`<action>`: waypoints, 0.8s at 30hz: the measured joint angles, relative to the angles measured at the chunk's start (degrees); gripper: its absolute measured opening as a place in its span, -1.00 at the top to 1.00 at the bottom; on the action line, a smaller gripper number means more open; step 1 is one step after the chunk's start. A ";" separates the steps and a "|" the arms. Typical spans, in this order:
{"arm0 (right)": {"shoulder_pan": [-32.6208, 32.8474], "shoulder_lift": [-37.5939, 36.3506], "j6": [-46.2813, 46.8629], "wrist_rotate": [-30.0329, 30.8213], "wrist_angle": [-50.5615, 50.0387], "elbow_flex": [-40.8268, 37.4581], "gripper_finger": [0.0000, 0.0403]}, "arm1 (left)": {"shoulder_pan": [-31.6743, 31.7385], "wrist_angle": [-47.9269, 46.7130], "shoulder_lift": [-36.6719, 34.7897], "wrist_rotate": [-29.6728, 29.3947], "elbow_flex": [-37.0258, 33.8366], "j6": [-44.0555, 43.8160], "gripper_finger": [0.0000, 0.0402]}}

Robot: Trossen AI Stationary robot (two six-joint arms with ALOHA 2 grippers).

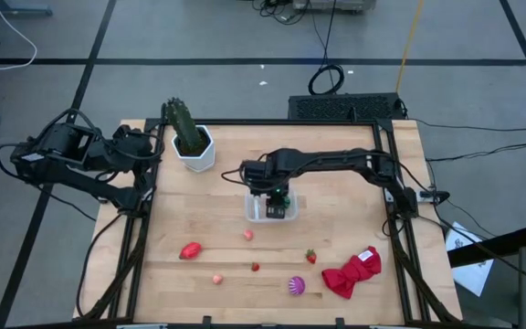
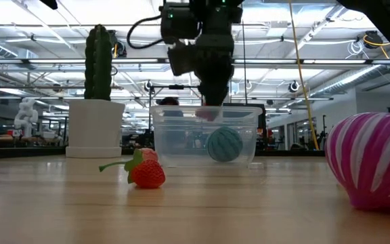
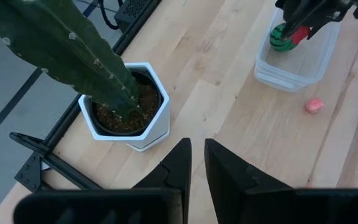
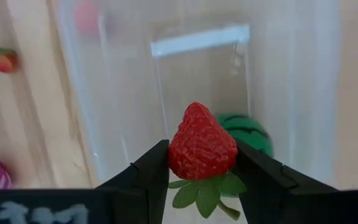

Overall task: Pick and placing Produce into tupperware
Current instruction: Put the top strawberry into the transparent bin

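The clear tupperware stands mid-table, a green striped ball inside it. My right gripper hangs over its opening, shut on a red strawberry. Loose produce lies on the near half of the table: a red pepper-like piece, two pink bits, two strawberries and a purple striped piece. My left gripper waits shut at the table's left edge, beside the cactus pot. My right gripper pinches the strawberry by its two sides near the leafy end, between its two fingers. The fingers come from above, pointing steeply down. The berry is lifted clear, tip down, at about the tub's rim, above the green ball.
A green cactus in a white hexagonal pot stands at the far left of the table. A red cloth lies at the near right corner. A black frame runs along the table's sides.
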 joint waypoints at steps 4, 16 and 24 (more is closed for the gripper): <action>0.02 0.02 0.03 -0.02 -0.01 -1.67 0.27 | 0.02 0.00 0.00 0.00 0.00 -0.04 0.75; 0.01 0.02 -0.05 -0.08 0.01 -4.55 0.25 | 0.00 0.00 -0.02 0.07 0.00 -0.11 0.75; 0.00 0.02 1.22 -0.09 2.68 -4.57 0.25 | 0.02 0.00 0.00 0.44 0.00 -0.13 0.75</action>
